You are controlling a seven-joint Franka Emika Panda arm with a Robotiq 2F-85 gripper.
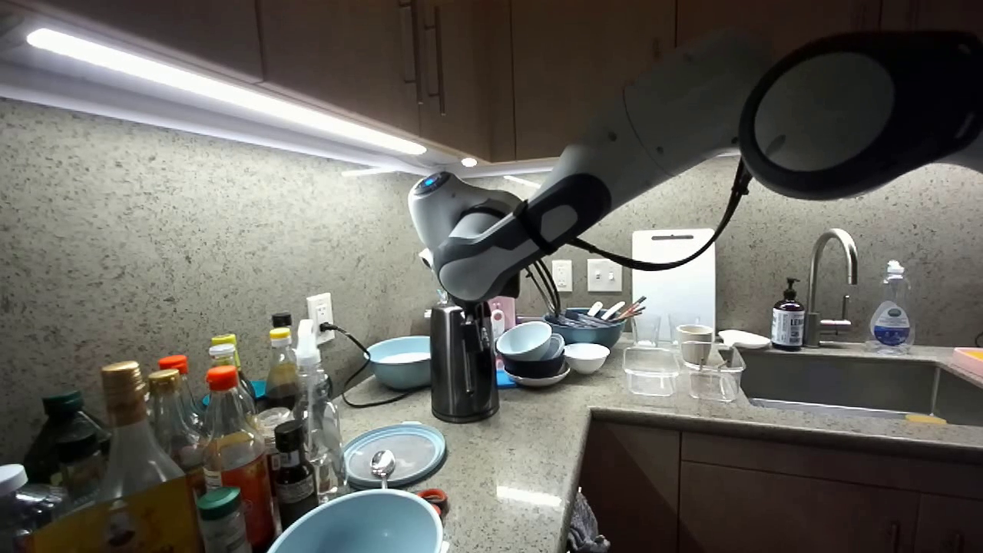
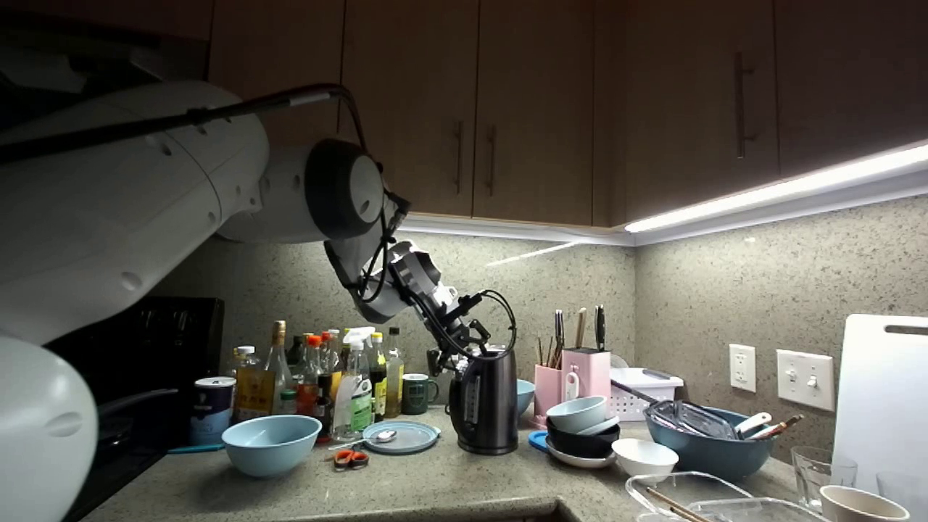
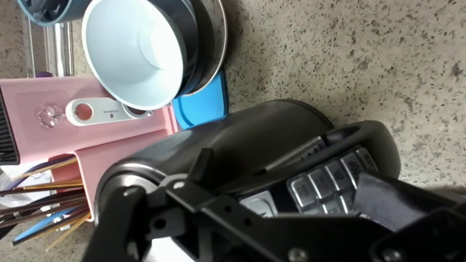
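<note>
Wrist view. The kettle [image 3: 233, 138] slants across the centre of the frame, base uppermost, with its handle [image 3: 367, 134] right of centre. The gripper [image 3: 285, 176] enters from the bottom edge, its jaws spread and part of the handle showing between them; whether they touch it cannot be told. Black linkage conceals much of the kettle's top and some of the buttons [image 3: 333, 178]. At upper left, a pale bowl [image 3: 131, 54] covers most of a dark bowl [image 3: 189, 42]; the pink block [image 3: 43, 94] is cut by the left edge.

In an exterior view, the kettle stands on the counter [image 2: 406, 486] just right of centre, in the lower half. The gripper and a looped cable [image 2: 514, 319] partly obscure its top; a blue bowl [image 2: 525, 395] behind it shows only as a sliver. Bottles [image 2: 308, 384] at left overlap, their labels mostly illegible. The arm [image 2: 109, 196] runs off the left edge, the board [image 2: 881, 406] off the right.

In an exterior view, the kettle appears slightly left of centre, below the arm, whose end hides nearly all of the gripper. The sink [image 1: 837, 384] is truncated at right.
</note>
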